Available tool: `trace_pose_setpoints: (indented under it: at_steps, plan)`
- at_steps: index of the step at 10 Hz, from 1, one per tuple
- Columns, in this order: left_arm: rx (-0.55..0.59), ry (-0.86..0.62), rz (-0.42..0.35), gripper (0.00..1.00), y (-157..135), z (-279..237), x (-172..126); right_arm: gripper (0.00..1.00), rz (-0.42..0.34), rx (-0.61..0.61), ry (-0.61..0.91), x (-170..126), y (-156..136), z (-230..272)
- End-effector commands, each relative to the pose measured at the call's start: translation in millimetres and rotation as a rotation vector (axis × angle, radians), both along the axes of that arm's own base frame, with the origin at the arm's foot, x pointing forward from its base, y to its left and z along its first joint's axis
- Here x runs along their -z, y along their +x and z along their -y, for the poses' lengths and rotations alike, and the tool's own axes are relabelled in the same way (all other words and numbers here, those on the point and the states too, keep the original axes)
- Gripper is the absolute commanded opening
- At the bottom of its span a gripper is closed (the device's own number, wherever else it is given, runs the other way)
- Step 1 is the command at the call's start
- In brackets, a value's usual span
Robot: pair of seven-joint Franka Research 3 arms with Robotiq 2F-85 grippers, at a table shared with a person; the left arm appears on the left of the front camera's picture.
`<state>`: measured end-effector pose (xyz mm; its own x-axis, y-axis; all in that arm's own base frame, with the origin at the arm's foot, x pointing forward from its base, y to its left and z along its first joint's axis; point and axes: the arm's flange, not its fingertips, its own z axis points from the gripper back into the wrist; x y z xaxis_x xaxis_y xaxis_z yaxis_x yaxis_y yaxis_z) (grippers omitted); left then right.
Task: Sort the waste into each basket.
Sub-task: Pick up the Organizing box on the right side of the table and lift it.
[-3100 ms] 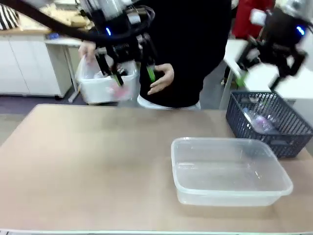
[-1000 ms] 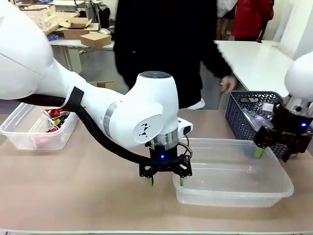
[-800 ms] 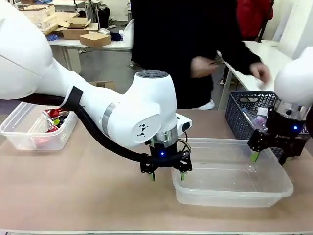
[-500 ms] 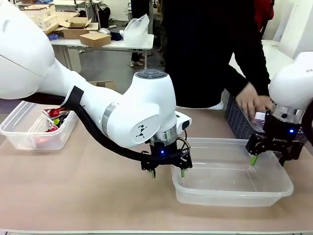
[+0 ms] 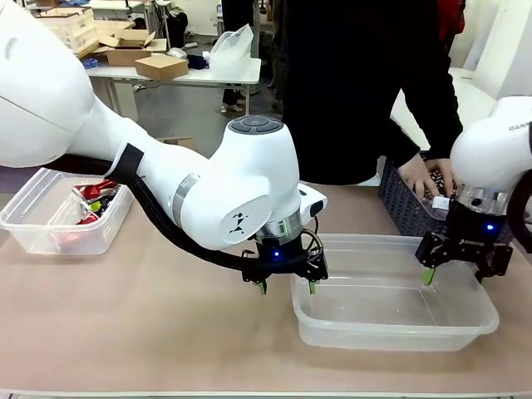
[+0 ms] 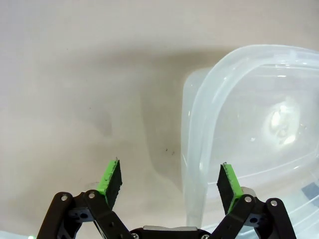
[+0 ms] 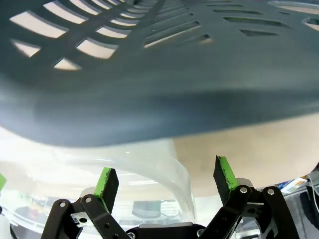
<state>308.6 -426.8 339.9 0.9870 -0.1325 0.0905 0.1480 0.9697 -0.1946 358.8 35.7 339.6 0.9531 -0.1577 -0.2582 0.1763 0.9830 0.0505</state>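
- The left end effector (image 5: 288, 287) hangs low at the left wall of the see-through rectangular plastic tub (image 5: 391, 322), which lies empty on the right half of the beige worktop (image 5: 166, 332)
- In the left wrist view its green pads (image 6: 110, 180) stand apart and open; one is over the bare worktop outside the tub, the other inside it, with the wall between them and neither pad pressed against it
- Half a second ago it was at almost the same spot; it has since moved slightly
- The right end effector (image 5: 455, 273) is at the tub's far right corner with its fingers spread; in the right wrist view the rim passes between them ungripped
- A second ago it hung only slightly further right, beside the dark grey lattice-walled basket (image 5: 401, 208)
- The person's hand (image 5: 424, 176) is inside that basket, and sits a little more to the left than half a second ago
- The second see-through plastic tub (image 5: 33, 233) lies at the far left of the worktop and holds crumpled, shiny, mostly red wrappers; three seconds ago the person held it above the far edge
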Motion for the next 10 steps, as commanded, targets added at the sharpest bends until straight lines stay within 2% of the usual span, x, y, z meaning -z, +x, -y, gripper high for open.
trace_pose_setpoints:
  at_steps: [1,2,3,4,5,7,8,10]
  plan:
    - [-0.035,0.009,0.014,0.43,6.0,6.8,1.3,0.82,0.06,0.0,-0.023,48.9,-119.7,7.3]
    - [-0.02,0.02,0.008,0.42,5.6,7.1,0.0,0.4,0.058,-0.003,-0.025,46.8,-119.6,7.3]
    - [-0.014,0.016,0.012,0.0,5.9,7.0,-2.3,0.22,0.06,-0.003,-0.022,43.3,-120.0,7.8]
    - [-0.012,0.011,0.021,0.36,6.1,6.5,-4.4,0.0,0.068,0.001,-0.024,39.6,-120.6,9.3]
    - [-0.014,0.009,0.027,0.0,6.9,5.7,-5.8,0.0,0.07,0.008,-0.023,36.6,-120.9,11.9]
    - [-0.018,0.011,0.044,0.0,6.2,4.2,-9.4,0.03,0.073,0.018,-0.037,30.9,-121.9,17.0]
    - [-0.019,0.005,0.047,0.0,5.4,3.5,-10.4,0.0,0.072,0.015,-0.039,30.0,-122.4,17.3]
    - [-0.016,0.003,0.052,0.0,3.6,3.3,-11.9,0.0,0.067,0.014,-0.049,30.6,-121.2,17.0]
